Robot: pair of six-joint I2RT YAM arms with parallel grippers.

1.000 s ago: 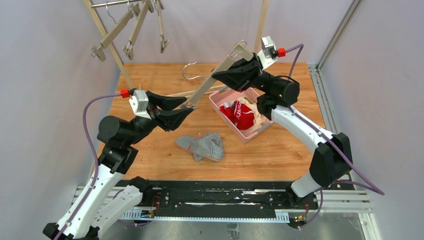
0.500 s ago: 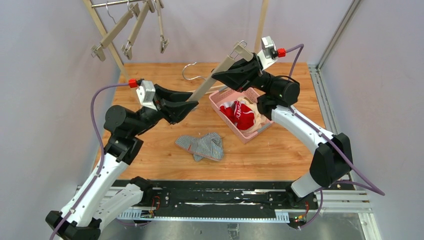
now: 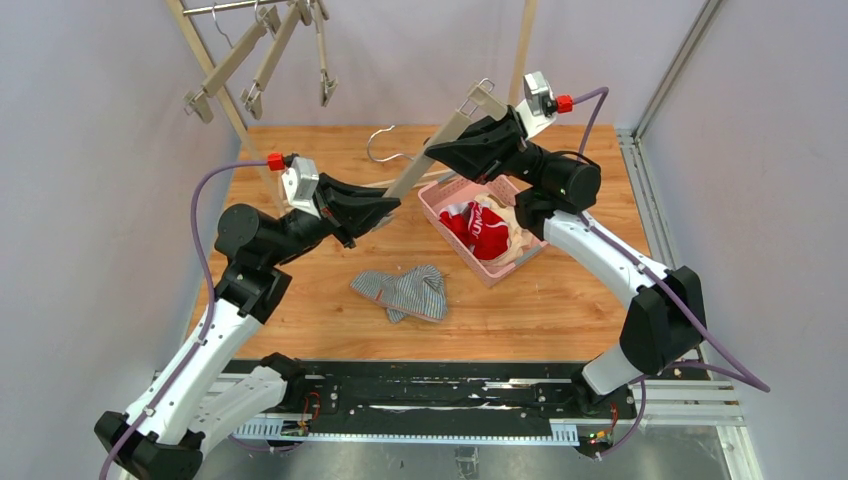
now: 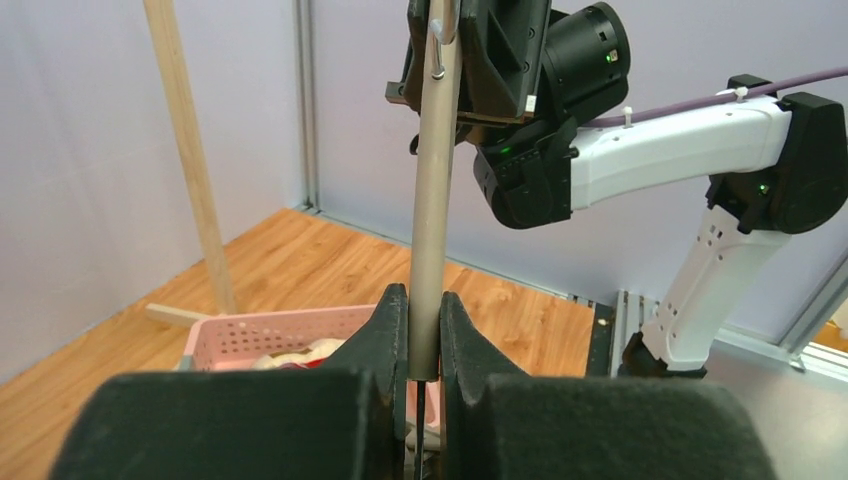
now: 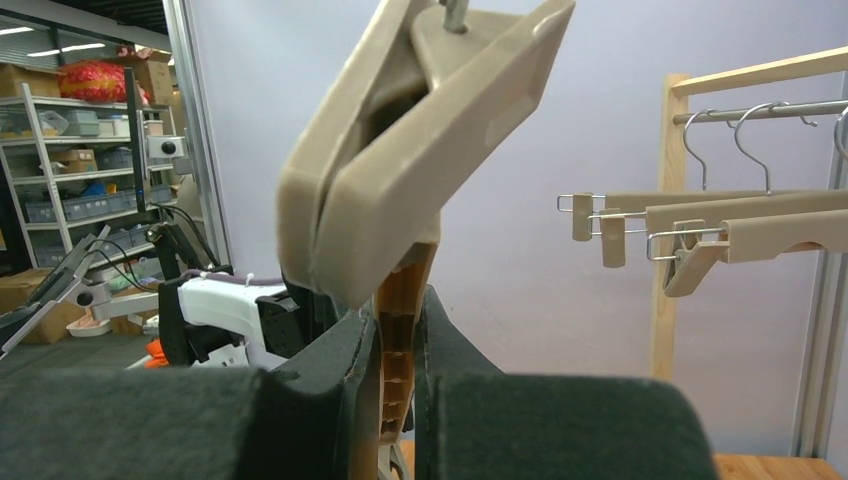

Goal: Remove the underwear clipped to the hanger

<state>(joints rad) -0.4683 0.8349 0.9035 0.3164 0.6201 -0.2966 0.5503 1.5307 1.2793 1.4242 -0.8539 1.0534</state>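
My left gripper [image 4: 424, 330] is clenched on the tan hanger [image 3: 412, 172] bar, and my right gripper [image 5: 400, 340] is clenched on it below the end clip. The grey-striped underwear [image 3: 405, 290] lies crumpled on the table [image 3: 560, 300]. The red underwear [image 3: 480, 228], its white waistband lettering unreadable, sits with the cream underwear [image 3: 517, 243] in the pink basket [image 3: 454, 240].

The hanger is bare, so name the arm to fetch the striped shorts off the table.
Left, probably. The left end effector grips the beige clip hanger's lower end, nearer the grey-and-white striped shorts on the wooden table; the right end effector holds the raised far end.
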